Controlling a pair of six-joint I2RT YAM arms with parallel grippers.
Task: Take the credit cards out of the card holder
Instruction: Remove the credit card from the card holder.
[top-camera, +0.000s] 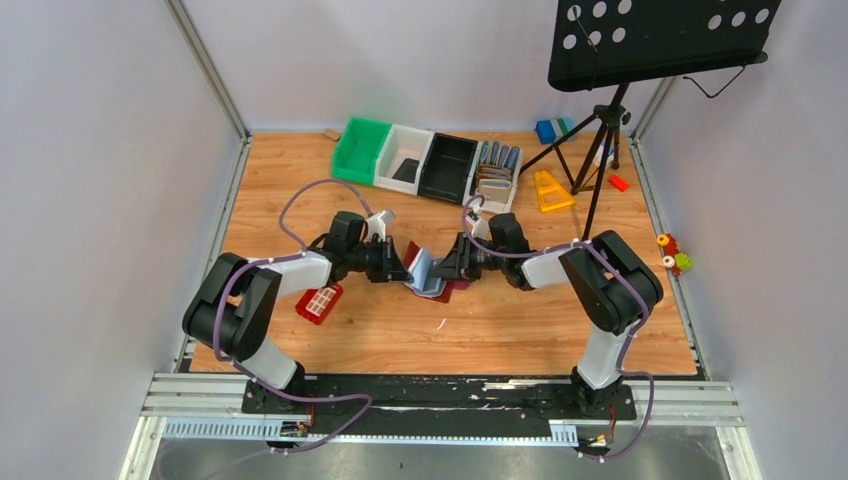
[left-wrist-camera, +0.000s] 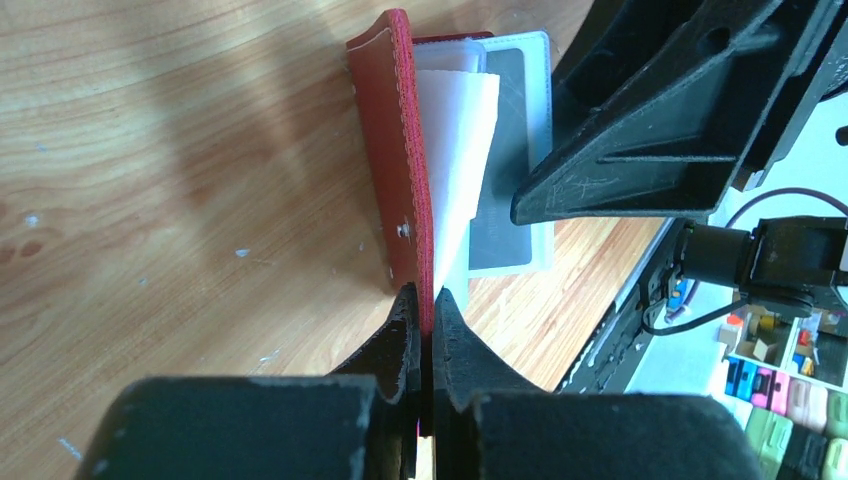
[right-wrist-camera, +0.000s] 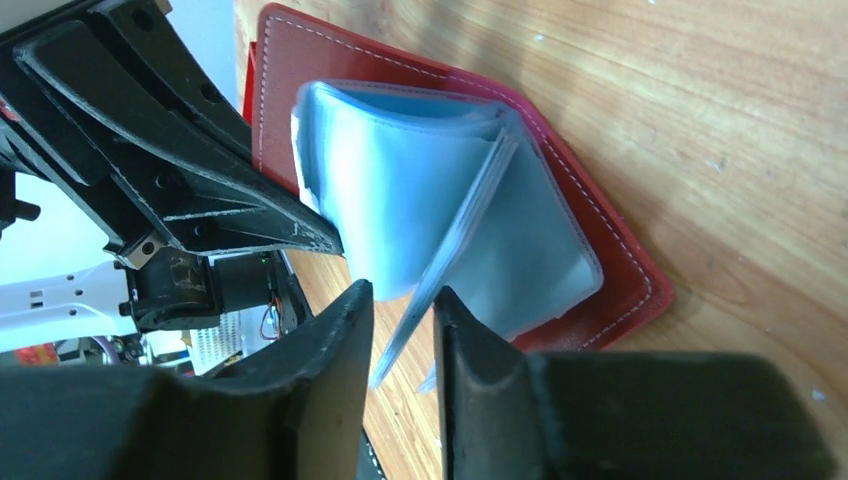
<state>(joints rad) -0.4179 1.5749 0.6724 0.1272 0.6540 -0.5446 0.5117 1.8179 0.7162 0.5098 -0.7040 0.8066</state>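
The maroon card holder (top-camera: 432, 278) lies open mid-table between both grippers. My left gripper (left-wrist-camera: 430, 300) is shut on the edge of its maroon cover (left-wrist-camera: 395, 150) and holds that flap up on edge. Clear plastic sleeves (right-wrist-camera: 400, 200) fan out from the spine. A grey card (left-wrist-camera: 505, 235) shows inside one sleeve; no black or gold-tan card shows. My right gripper (right-wrist-camera: 403, 300) is open, its fingers either side of one sleeve's edge (right-wrist-camera: 440, 270), which leans on the right finger. In the top view the left gripper (top-camera: 400, 268) and the right gripper (top-camera: 447, 268) face each other.
A flat red piece with a white grid (top-camera: 320, 302) lies by the left arm. Green (top-camera: 362, 150), white (top-camera: 404, 158) and black (top-camera: 447, 167) bins and a tray of upright wallets (top-camera: 496, 170) stand at the back. A music stand tripod (top-camera: 600, 130) and a yellow triangle (top-camera: 551, 190) are back right.
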